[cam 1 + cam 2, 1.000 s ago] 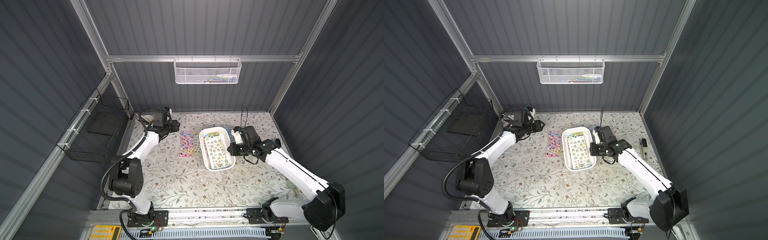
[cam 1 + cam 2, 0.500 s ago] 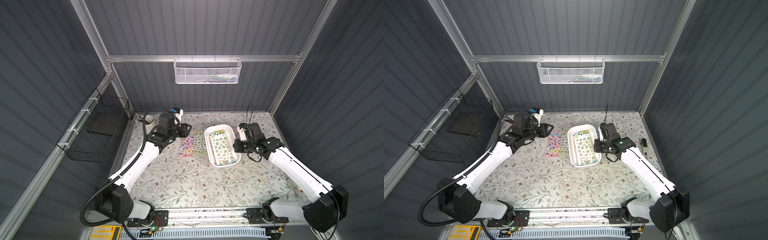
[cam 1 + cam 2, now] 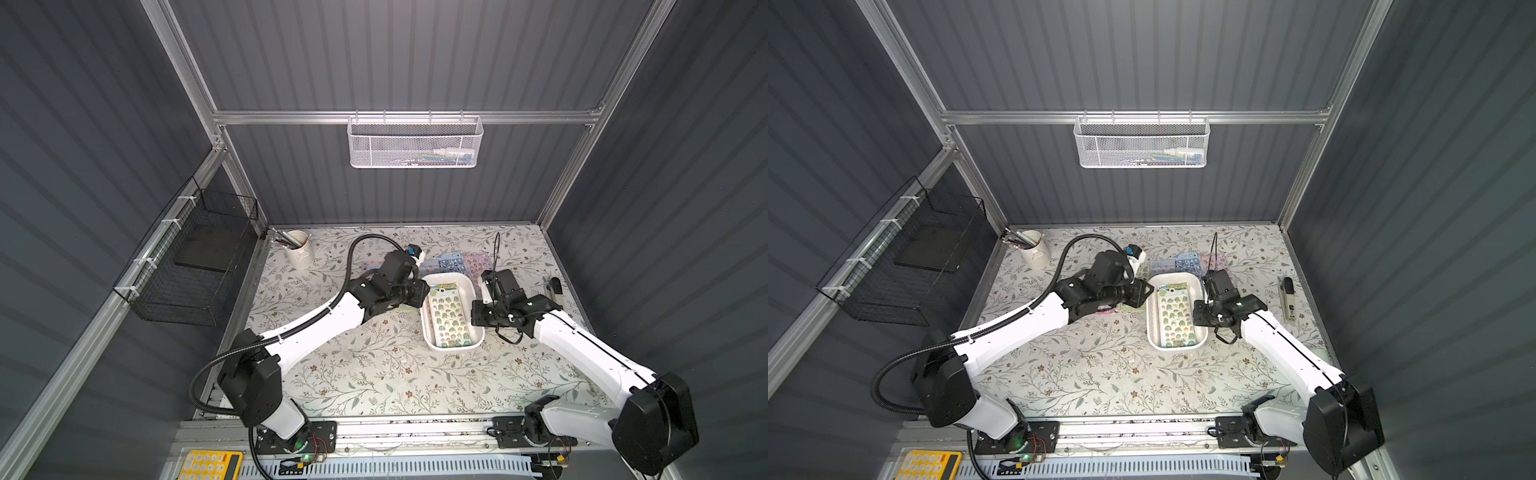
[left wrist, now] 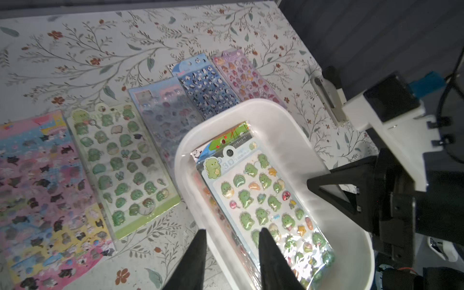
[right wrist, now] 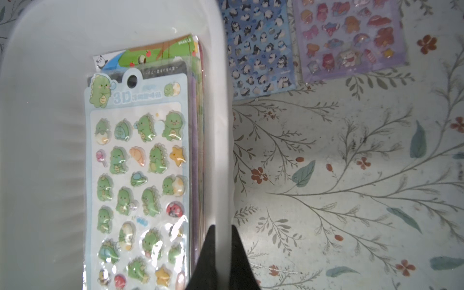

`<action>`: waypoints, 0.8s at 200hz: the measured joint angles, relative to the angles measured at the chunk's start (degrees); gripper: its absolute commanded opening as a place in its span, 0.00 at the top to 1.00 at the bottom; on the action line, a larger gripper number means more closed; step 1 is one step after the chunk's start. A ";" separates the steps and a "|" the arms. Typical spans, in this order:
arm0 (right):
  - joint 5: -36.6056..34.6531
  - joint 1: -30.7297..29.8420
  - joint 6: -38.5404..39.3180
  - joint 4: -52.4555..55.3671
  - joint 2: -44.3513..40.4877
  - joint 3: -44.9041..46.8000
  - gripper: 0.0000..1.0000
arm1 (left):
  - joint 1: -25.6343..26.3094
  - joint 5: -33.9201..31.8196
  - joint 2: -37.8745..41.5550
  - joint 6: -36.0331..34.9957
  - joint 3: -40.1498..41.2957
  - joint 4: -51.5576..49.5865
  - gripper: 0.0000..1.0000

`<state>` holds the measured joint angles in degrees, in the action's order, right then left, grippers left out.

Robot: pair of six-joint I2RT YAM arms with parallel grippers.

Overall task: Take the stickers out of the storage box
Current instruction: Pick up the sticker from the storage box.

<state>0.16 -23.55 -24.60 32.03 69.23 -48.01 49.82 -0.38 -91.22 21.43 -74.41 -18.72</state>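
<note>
The storage box (image 3: 428, 328) (image 3: 1152, 324), a shallow white tray, sits mid-table with a stack of stickers (image 3: 449, 318) (image 3: 1175, 318) (image 4: 263, 198) (image 5: 138, 163) inside, a green dinosaur sheet on top. Several more sticker sheets lie on the cloth beside and behind it: pink (image 4: 45, 190), green (image 4: 120, 163), penguin blue (image 4: 208, 88) (image 5: 258, 50), purple (image 4: 246, 75) (image 5: 349, 37). My left gripper (image 4: 232, 232) (image 3: 422, 291) is open astride the box's left wall, one finger over the cloth, one over the top sheet. My right gripper (image 5: 223, 227) (image 3: 476, 318) is shut on the box's right wall.
A pen cup (image 3: 299, 249) stands at the back left. A black wire basket (image 3: 195, 266) hangs on the left wall and a white mesh basket (image 3: 415, 143) on the back rail. A small black-and-white tool (image 3: 555, 289) lies at the right edge. A yellow calculator (image 3: 210, 465) sits below the front rail.
My left arm swung from the back left over to the box's left wall, its jaws narrowing. The box shifted right and turned straighter with my right gripper on its wall.
</note>
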 measured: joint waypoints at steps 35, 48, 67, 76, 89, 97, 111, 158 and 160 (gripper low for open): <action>-1.11 0.00 -1.92 -3.72 -2.05 5.38 0.98 | 5.33 -4.50 -4.48 1.29 -2.10 -2.12 0.65; -1.55 0.00 -2.45 -4.85 -2.38 6.80 0.98 | 6.73 -5.84 -5.81 1.88 -2.64 -2.71 0.65; -1.79 0.00 -3.15 -6.73 -2.45 8.39 0.96 | 8.26 -7.45 -7.98 2.91 -3.50 -3.65 0.66; -1.90 0.00 -3.45 -7.52 -2.43 8.96 0.95 | 8.66 -8.11 -8.94 3.45 -3.65 -3.76 0.66; -1.92 0.00 -3.69 -8.66 -2.40 9.62 0.95 | 9.09 -8.98 -10.12 4.24 -3.65 -4.22 0.66; -1.95 0.00 -3.78 -9.35 -2.38 9.97 0.95 | 9.22 -9.53 -10.67 4.74 -3.65 -4.26 0.65; -1.92 0.00 -3.91 -10.38 -2.16 10.43 0.95 | 9.42 -10.60 -11.37 5.53 -3.65 -4.33 0.63; -1.95 0.00 -3.93 -12.55 -1.36 11.32 0.95 | 9.42 -13.40 -12.85 6.95 -3.65 -4.50 0.51; -1.95 0.00 -3.93 -12.61 -1.33 11.34 0.95 | 9.42 -13.46 -12.96 6.93 -3.65 -4.48 0.51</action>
<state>-1.78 -23.55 -28.53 19.42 67.90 -36.67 59.24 -13.85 -104.18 28.36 -78.06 -23.20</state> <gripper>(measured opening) 0.085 0.470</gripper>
